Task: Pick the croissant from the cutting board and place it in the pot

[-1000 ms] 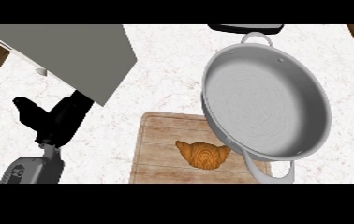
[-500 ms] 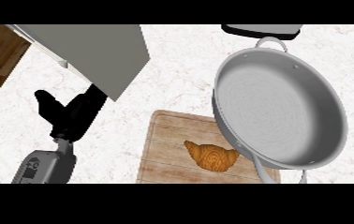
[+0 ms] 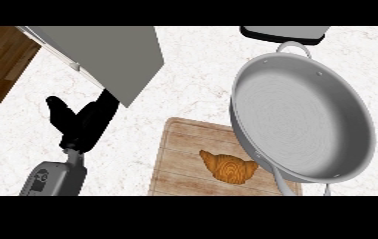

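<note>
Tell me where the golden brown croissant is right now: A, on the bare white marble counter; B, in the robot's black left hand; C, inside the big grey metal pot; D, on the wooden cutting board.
D: the golden brown croissant lies on the wooden cutting board, beside the big grey metal pot, apart from the black left hand.

Your left hand (image 3: pixel 83 120) rises on its grey forearm (image 3: pixel 55 178) well left of the cutting board (image 3: pixel 177 168), fingers (image 3: pixel 103 105) straight and pointing up, thumb (image 3: pixel 59 108) spread apart, holding nothing.
</note>
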Controlling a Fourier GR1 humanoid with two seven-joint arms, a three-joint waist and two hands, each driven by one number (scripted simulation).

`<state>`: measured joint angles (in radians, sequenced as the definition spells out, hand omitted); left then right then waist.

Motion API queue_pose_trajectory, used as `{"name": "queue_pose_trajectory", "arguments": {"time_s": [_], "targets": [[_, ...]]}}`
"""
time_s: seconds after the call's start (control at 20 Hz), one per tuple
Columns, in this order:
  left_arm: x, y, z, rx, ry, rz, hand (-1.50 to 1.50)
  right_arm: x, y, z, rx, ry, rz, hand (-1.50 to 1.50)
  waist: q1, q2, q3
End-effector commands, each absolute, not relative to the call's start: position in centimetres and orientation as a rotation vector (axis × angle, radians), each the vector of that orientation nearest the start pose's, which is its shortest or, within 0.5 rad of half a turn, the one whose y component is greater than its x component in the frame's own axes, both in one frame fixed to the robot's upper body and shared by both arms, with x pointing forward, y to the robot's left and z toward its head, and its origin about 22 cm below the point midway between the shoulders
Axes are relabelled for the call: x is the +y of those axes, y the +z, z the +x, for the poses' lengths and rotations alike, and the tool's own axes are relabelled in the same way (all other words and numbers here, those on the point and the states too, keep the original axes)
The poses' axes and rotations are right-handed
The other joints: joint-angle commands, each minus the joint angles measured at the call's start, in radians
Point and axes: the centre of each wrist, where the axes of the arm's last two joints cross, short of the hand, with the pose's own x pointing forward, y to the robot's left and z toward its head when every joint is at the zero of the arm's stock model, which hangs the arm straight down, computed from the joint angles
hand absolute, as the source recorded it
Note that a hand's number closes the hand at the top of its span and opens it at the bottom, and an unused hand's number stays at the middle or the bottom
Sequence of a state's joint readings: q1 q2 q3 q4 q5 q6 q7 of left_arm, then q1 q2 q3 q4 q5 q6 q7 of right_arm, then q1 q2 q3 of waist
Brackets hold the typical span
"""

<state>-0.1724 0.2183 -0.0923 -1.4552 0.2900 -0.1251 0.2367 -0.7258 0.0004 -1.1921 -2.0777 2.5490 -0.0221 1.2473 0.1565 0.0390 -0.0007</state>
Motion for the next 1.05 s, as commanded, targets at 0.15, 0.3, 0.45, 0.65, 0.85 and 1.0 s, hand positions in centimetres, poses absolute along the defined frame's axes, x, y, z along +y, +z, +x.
{"name": "queue_pose_trajectory", "arguments": {"time_s": [0.15, 0.3, 0.45, 0.65, 0.85, 1.0], "targets": [[20.5, 2.4, 28.0, -1.360, -0.261, -0.351, 0.00, -35.4, 25.0, 20.9, 0.461, -1.667, -2.037, -1.50, -0.014, 0.005, 0.001], [20.2, 2.4, 27.8, -1.354, -0.264, -0.348, 0.00, -35.3, 24.8, 21.1, 0.407, -1.679, -2.114, -1.50, -0.023, 0.006, 0.003], [20.3, 2.4, 27.4, -1.360, -0.267, -0.354, 0.00, -34.5, 25.4, 21.1, 0.361, -1.709, -2.159, -1.50, -0.006, 0.009, 0.003], [21.3, 2.5, 27.3, -1.358, -0.266, -0.324, 0.00, -34.2, 25.0, 21.3, 0.379, -1.684, -2.305, -1.50, -0.011, 0.009, 0.003], [20.2, 2.5, 27.2, -1.368, -0.266, -0.350, 0.00, -33.9, 25.4, 20.7, 0.559, -1.674, -2.343, -1.50, -0.010, 0.013, 0.001], [20.6, 2.8, 27.5, -1.364, -0.276, -0.330, 0.00, -32.9, 26.4, 20.0, 0.598, -1.735, -2.356, -1.50, -0.003, 0.013, 0.000]]}}
